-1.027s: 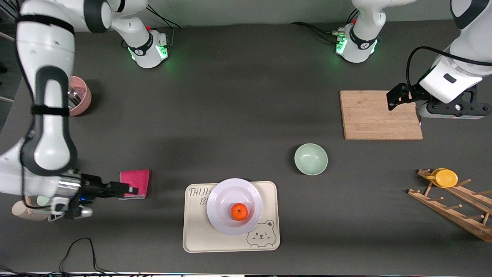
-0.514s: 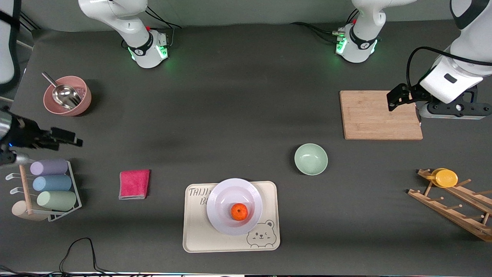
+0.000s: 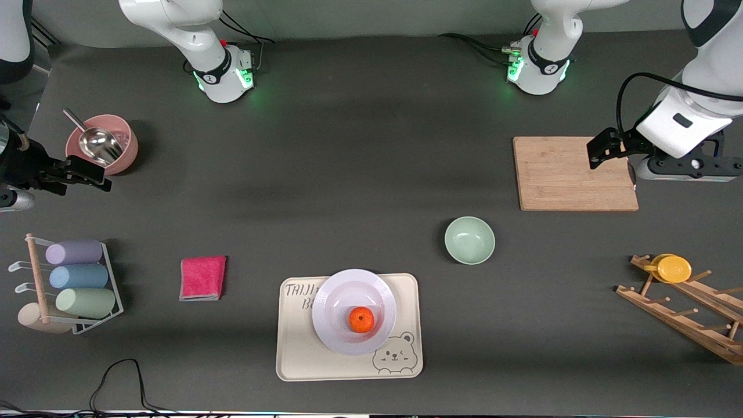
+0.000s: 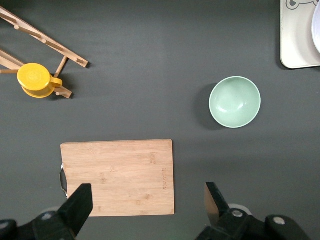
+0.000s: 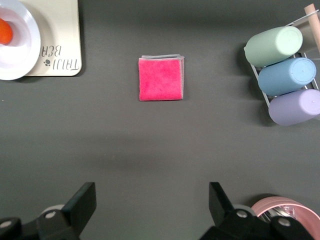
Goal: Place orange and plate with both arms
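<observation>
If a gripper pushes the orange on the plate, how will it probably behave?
The orange is round, so it would likely roll inside the plate. The plate's raised rim may keep it in. The plate looks glossy, so it could itself slide on the tray if bumped.

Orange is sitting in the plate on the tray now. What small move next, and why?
Probably none beyond parking: the orange lies in the plate, which rests on the bear tray. The left pincer, open, hangs over the cutting board; the right pincer, open, is by the pink bowl.
</observation>
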Controlling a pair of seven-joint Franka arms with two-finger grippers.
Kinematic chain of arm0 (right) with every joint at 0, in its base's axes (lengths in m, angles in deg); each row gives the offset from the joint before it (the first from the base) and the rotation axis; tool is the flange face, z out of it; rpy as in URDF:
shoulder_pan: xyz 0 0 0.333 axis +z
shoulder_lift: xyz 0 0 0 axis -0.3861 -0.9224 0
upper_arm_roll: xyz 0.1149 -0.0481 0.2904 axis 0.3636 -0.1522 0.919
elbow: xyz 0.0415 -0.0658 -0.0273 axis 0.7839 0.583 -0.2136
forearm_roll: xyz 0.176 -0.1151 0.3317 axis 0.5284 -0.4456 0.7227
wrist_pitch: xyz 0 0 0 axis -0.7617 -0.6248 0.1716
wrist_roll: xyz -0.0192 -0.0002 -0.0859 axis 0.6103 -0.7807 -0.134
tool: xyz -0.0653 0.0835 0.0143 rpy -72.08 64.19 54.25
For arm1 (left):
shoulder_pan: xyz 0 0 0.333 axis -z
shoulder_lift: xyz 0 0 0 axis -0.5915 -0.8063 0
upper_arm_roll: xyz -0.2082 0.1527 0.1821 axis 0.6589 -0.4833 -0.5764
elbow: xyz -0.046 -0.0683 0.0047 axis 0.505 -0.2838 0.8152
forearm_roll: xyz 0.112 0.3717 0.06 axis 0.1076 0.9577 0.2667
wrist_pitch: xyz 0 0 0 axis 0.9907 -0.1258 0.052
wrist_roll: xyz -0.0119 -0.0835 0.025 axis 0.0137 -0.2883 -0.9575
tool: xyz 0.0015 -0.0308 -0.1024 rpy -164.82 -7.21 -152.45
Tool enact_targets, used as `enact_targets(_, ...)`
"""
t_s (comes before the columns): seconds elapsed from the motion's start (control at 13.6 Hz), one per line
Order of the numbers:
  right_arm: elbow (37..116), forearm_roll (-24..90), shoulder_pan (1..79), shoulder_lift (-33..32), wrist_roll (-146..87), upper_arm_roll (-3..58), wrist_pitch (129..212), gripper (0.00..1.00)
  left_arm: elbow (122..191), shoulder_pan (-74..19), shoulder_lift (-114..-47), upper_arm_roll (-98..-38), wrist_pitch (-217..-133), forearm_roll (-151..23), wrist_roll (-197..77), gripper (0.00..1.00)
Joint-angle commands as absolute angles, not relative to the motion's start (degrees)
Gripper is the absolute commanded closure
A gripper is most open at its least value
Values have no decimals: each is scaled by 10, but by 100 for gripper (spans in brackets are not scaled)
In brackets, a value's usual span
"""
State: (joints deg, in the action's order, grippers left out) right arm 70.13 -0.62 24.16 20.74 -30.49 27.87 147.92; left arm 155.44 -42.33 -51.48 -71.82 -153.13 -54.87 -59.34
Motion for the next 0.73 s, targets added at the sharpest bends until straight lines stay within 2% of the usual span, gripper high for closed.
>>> enact_targets(0.0,710,-24,238,219,-341,288,1466,0,1554,-427,-512,-718,-1530,-541,-587,0)
enact_targets(0.66,701,-24,239,227,-341,287,1454,0,1535,-428,-510,-718,-1522,-506,-588,0)
